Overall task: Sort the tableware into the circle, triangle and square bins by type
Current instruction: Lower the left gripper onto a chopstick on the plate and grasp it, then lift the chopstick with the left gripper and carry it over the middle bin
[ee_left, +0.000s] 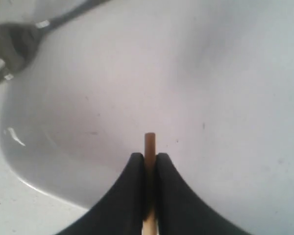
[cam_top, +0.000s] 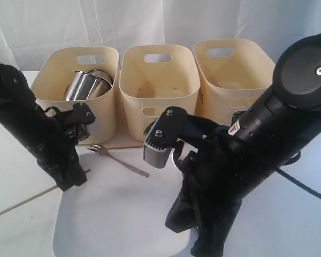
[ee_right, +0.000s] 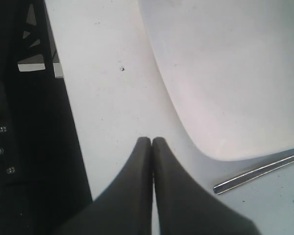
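Note:
My left gripper (ee_left: 149, 155) is shut on a thin wooden chopstick (ee_left: 149, 141) just above the large white square plate (ee_left: 196, 73). In the exterior view this gripper (cam_top: 75, 179) is at the plate's (cam_top: 123, 214) left edge, and the chopstick (cam_top: 27, 201) trails off to the left across the table. A small fork (cam_top: 117, 157) lies at the plate's far edge. Two steel mugs (cam_top: 83, 85) lie in the left bin (cam_top: 53, 80). My right gripper (ee_right: 152, 141) is shut and empty, over the table beside a plate corner (ee_right: 225, 73). The arms hide the bins' marks.
The middle bin (cam_top: 131, 80) and right bin (cam_top: 257, 69) stand side by side behind the plate. A second wooden stick (cam_top: 123, 146) lies in front of the middle bin. A steel handle (ee_right: 257, 174) lies by the plate corner. My right arm (cam_top: 241, 155) hides the front right.

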Controlling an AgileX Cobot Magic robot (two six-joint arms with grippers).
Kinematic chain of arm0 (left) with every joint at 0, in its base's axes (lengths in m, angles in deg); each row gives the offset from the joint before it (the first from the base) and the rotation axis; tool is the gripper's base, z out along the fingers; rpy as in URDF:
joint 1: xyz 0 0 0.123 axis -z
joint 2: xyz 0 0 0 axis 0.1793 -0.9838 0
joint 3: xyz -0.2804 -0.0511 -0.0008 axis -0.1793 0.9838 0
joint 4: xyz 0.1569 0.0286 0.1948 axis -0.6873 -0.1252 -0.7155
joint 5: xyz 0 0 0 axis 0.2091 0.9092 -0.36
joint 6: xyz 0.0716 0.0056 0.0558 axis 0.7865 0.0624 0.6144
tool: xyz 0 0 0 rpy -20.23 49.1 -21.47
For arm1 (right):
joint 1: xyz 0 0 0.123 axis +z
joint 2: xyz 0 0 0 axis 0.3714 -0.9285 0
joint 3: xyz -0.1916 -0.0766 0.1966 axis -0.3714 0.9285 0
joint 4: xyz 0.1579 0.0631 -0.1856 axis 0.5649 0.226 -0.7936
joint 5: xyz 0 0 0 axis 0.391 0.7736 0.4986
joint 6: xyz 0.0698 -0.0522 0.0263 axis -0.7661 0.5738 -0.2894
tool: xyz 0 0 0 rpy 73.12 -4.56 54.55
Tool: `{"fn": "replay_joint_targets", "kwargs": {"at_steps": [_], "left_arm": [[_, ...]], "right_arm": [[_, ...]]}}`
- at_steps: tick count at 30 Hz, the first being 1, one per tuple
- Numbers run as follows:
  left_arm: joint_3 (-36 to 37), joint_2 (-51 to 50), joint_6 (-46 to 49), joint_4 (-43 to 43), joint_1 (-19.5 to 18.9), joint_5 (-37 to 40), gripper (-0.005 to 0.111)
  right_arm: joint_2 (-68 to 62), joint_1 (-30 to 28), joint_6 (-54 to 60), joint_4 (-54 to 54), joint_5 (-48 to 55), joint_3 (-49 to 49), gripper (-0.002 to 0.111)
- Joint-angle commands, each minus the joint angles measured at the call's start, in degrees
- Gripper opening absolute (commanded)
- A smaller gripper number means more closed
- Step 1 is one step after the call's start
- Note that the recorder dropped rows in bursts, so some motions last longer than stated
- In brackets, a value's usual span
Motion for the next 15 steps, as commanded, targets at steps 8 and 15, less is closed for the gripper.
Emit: {"fn": "replay_joint_targets", "kwargs": {"at_steps": [8,15], "left_arm": [[-1.8,15.2,23.7,31.2,-0.1,-2.4,0.0],[-1.8,18.7,53.7,67.5,-0.1,-8.7,0.0]], "right_arm": [[0.6,-0.5,1.2,0.0,1.7,0.3,0.0],[2.0,-0.5,1.3,1.7,5.8,0.7,0.0]]}}
